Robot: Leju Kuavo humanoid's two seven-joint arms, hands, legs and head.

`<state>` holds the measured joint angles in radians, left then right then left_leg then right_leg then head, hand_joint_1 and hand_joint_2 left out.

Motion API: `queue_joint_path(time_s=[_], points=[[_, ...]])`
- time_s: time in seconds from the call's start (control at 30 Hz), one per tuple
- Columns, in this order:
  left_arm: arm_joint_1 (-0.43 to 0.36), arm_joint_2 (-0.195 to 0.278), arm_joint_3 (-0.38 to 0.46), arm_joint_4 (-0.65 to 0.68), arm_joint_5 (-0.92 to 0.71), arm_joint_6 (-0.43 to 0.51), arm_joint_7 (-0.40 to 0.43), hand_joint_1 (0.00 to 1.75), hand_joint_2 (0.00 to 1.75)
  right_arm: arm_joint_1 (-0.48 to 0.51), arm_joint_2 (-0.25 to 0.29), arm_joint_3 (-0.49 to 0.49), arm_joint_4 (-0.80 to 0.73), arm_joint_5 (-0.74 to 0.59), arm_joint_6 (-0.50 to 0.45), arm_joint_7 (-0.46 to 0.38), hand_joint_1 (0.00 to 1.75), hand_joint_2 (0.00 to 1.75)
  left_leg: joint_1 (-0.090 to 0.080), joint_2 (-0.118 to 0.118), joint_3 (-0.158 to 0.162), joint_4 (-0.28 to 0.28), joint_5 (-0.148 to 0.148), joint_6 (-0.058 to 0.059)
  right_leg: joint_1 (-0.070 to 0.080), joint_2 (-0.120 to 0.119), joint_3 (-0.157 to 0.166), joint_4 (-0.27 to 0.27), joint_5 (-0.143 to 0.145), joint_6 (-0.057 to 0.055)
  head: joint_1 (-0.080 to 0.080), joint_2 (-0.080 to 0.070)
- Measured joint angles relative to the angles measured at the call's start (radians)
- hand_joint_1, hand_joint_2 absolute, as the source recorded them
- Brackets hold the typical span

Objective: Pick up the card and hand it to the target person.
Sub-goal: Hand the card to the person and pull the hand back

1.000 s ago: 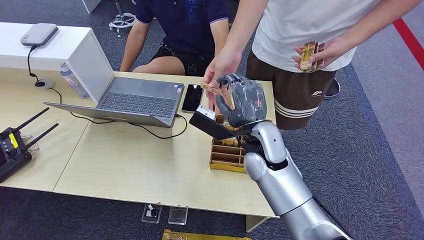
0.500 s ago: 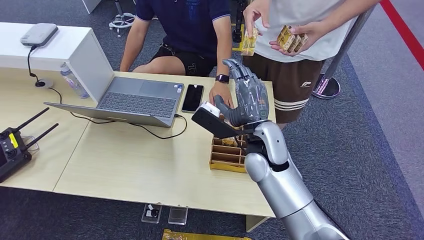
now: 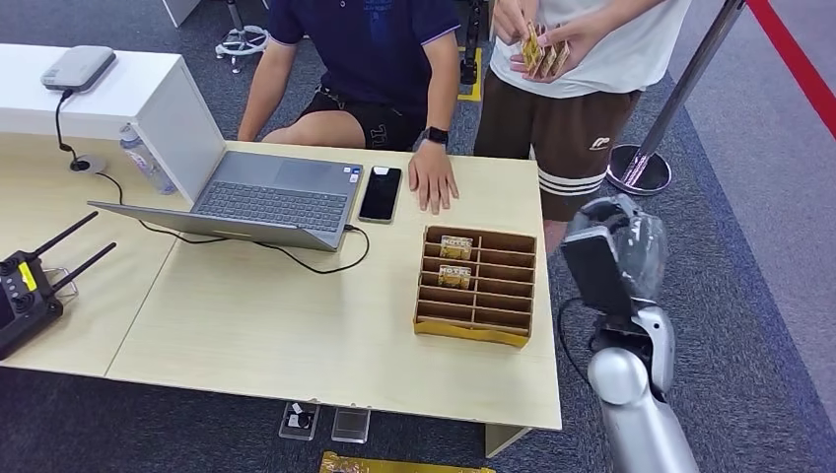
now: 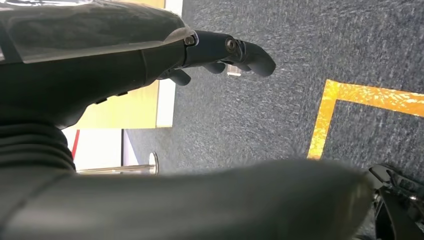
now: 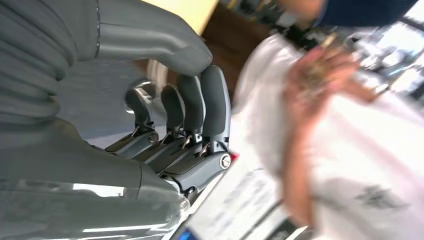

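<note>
Cards in tray: I count two (image 3: 455,246), in the upper left slots of the wooden tray (image 3: 513,338) on the desk (image 3: 296,335).
Cards in person's hands: a small fan of cards (image 3: 544,49), held by the standing person (image 3: 582,69) beyond the desk's far edge; I cannot count them.
People: two; the seated person (image 3: 375,59) rests one hand (image 3: 432,182) flat on the desk.
Other items: one laptop (image 3: 266,197), one phone (image 3: 381,192), one controller (image 3: 25,291).
Right hand: right hand (image 3: 631,246) raised off the desk's right edge, blurred; in the wrist view its fingers (image 5: 200,107) curl inward with nothing in them.
Left hand: left hand (image 4: 150,55) over carpet, fingers (image 4: 245,50) extended, holding nothing.
Card relative to fingers: well apart from both hands; no card touches them.
</note>
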<state>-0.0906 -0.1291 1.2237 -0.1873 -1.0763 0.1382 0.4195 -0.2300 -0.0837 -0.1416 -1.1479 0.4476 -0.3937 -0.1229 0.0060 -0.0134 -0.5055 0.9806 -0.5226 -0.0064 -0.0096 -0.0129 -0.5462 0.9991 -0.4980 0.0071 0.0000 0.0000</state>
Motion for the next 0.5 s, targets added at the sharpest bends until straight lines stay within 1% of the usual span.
queue_joint_path(time_s=[0.03,0.07,0.1,0.13,0.2,0.23,0.27,0.33,0.37,0.43,0.47,0.5], points=[[0.000,0.000,-0.002,0.000,-0.003,-0.002,0.001,0.00,0.00,0.010,-0.011,-0.048,0.057,-0.014,-0.009,0.008,1.24,1.75,0.000,0.001,0.000,0.000,0.000,0.000,0.000,0.001,0.000,0.000,0.000,0.000,0.000,0.000],[-0.001,0.001,-0.007,-0.001,-0.007,-0.005,0.002,0.00,0.00,0.023,-0.026,-0.108,0.144,-0.029,-0.026,0.024,1.31,1.75,0.000,0.000,0.000,0.000,0.000,0.000,0.000,0.001,0.000,0.000,0.000,0.000,0.000,0.000],[-0.001,0.002,-0.010,-0.001,-0.010,-0.007,0.003,0.00,0.00,0.027,-0.048,-0.157,0.253,-0.051,-0.036,-0.009,1.21,1.75,0.000,-0.001,0.001,-0.001,0.000,0.000,0.000,-0.001,0.001,-0.001,0.000,0.000,0.000,0.000],[-0.002,0.002,-0.014,-0.002,-0.013,-0.008,0.005,0.00,0.00,0.024,-0.068,-0.203,0.373,-0.062,-0.050,-0.045,0.96,1.75,0.000,-0.002,0.001,-0.001,0.000,0.000,0.000,-0.002,0.002,-0.002,0.000,0.000,0.000,0.000],[-0.003,0.004,-0.020,-0.003,-0.018,-0.007,0.004,0.00,0.00,0.008,-0.099,-0.263,0.603,-0.072,-0.054,-0.087,0.48,1.75,0.001,-0.004,0.003,-0.003,0.001,0.001,0.001,-0.004,0.005,-0.004,0.000,0.000,0.000,0.000],[-0.003,0.005,-0.022,-0.003,-0.020,-0.006,0.002,0.00,0.00,0.003,-0.104,-0.282,0.687,-0.068,-0.052,-0.078,0.36,1.75,0.001,-0.004,0.003,-0.002,0.000,0.001,0.001,-0.004,0.005,-0.004,0.000,0.001,0.000,0.000],[-0.004,0.007,-0.024,-0.003,-0.022,-0.005,0.000,0.00,0.00,0.003,-0.106,-0.298,0.757,-0.068,-0.046,-0.054,0.29,1.75,0.001,-0.004,0.003,-0.002,0.000,0.001,0.001,-0.004,0.005,-0.004,0.000,0.001,0.000,0.000],[-0.004,0.010,-0.026,-0.003,-0.024,-0.006,-0.004,0.00,0.00,0.016,-0.098,-0.335,0.846,-0.089,-0.027,-0.025,0.17,1.75,0.001,-0.003,0.001,-0.001,-0.001,0.000,0.001,-0.003,0.003,-0.003,0.000,0.001,0.000,0.000],[-0.004,0.012,-0.026,-0.003,-0.024,-0.007,-0.008,0.00,0.00,0.025,-0.090,-0.354,0.875,-0.104,-0.006,0.004,0.14,1.75,0.001,-0.003,0.001,-0.001,-0.001,0.000,0.001,-0.002,0.003,-0.003,-0.001,0.001,0.000,0.000],[-0.004,0.016,-0.028,-0.002,-0.025,-0.010,-0.014,0.00,0.00,0.049,-0.072,-0.378,0.909,-0.124,0.024,0.049,0.15,1.75,0.001,-0.002,0.001,-0.001,-0.002,0.000,0.001,-0.001,0.002,-0.002,-0.001,0.000,0.000,0.000],[-0.004,0.018,-0.029,-0.002,-0.026,-0.009,-0.017,0.00,0.00,0.059,-0.063,-0.381,0.927,-0.125,0.044,0.088,0.14,1.75,0.001,-0.001,0.001,-0.001,-0.002,0.000,0.001,0.000,0.001,-0.001,-0.001,0.000,0.000,0.000],[-0.004,0.020,-0.031,-0.002,-0.028,-0.008,-0.018,0.00,0.00,0.069,-0.054,-0.378,0.934,-0.121,0.051,0.110,0.13,1.75,0.001,0.000,0.001,0.000,-0.002,0.000,0.001,0.000,0.000,-0.001,-0.001,0.000,0.000,0.000]])
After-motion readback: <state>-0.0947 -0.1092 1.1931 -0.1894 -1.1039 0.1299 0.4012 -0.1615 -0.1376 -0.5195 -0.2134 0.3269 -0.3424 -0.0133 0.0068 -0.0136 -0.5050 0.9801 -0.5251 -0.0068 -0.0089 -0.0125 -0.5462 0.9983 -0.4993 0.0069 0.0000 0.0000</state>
